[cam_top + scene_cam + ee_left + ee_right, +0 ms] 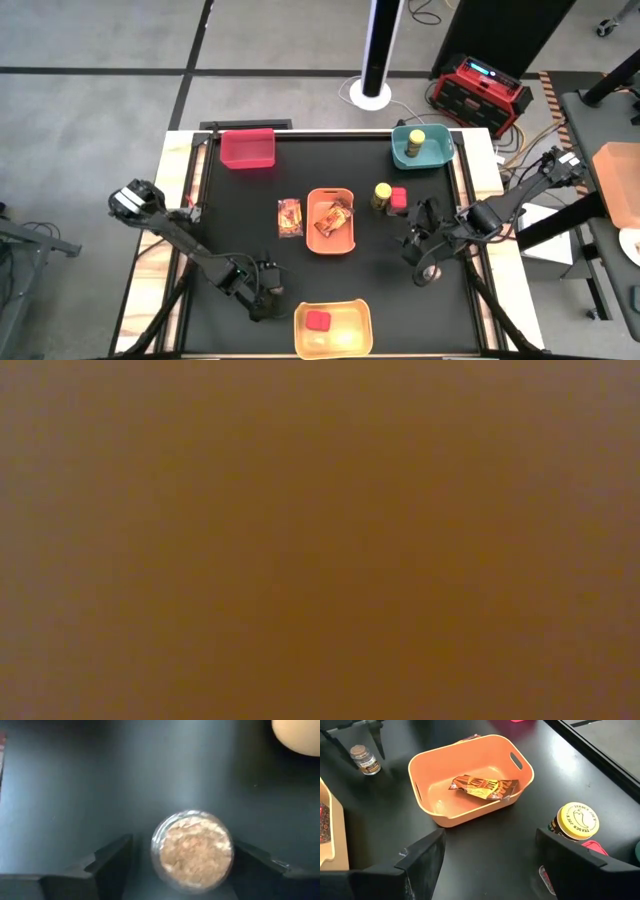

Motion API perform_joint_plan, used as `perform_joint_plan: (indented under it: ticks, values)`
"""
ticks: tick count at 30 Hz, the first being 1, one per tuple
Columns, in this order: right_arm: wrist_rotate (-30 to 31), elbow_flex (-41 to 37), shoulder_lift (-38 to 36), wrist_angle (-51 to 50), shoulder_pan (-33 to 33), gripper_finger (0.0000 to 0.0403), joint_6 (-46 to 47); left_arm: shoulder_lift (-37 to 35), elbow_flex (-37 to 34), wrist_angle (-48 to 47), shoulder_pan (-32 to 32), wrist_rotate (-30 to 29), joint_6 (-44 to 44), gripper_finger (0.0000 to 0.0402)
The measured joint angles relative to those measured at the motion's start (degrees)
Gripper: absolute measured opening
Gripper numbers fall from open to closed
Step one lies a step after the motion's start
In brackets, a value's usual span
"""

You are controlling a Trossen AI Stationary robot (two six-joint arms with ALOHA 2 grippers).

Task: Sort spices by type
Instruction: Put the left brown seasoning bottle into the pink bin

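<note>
A tiny jar (192,851) of pale flakes stands on the black table near the yellow bin (332,328). My left gripper (184,865) is open, one finger on each side of the jar; I see no touch. My right gripper (490,860) hovers open over bare table beside a yellow-lidded jar (576,821) and a red cube box (399,198). The orange bin (470,780) holds one printed packet (482,786); another packet (290,217) lies flat on the table to its left. The teal bin (420,146) holds a yellow-lidded jar (416,138). A red cube box (318,320) sits in the yellow bin.
A red bin (245,148) stands at the far left of the table. A small round grey thing (430,272) lies by my right gripper. The low view is filled with an orange-brown blur. Bare table lies between the orange bin and the yellow bin.
</note>
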Motion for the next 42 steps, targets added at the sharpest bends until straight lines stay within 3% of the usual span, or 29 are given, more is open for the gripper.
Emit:
perform_joint_plan:
  ticks: [11,19,27,34,42]
  values:
    - [0.02,-0.17,0.0,-0.02,0.0,0.0302,0.46,0.51,0.0,0.69,0.0,-1.08,0.21,0.0172]
    - [0.0,-0.85,0.0,-0.05,0.0,0.0285,0.65,-1.03,3.12,-4.81,0.02,-1.82,1.23,0.019]
    - [0.41,-0.91,0.0,0.68,0.0,0.027,0.28,-9.14,9.55,-20.36,2.16,-15.16,4.96,0.0177]
    - [1.62,-0.92,0.0,3.27,-0.53,0.0257,-3.98,-20.76,8.56,-20.93,16.34,-15.03,11.63,0.0179]
    - [3.08,-0.9,0.0,5.98,-1.01,0.0233,-8.03,-26.8,8.2,-20.21,46.8,-6.52,22.67,0.0179]
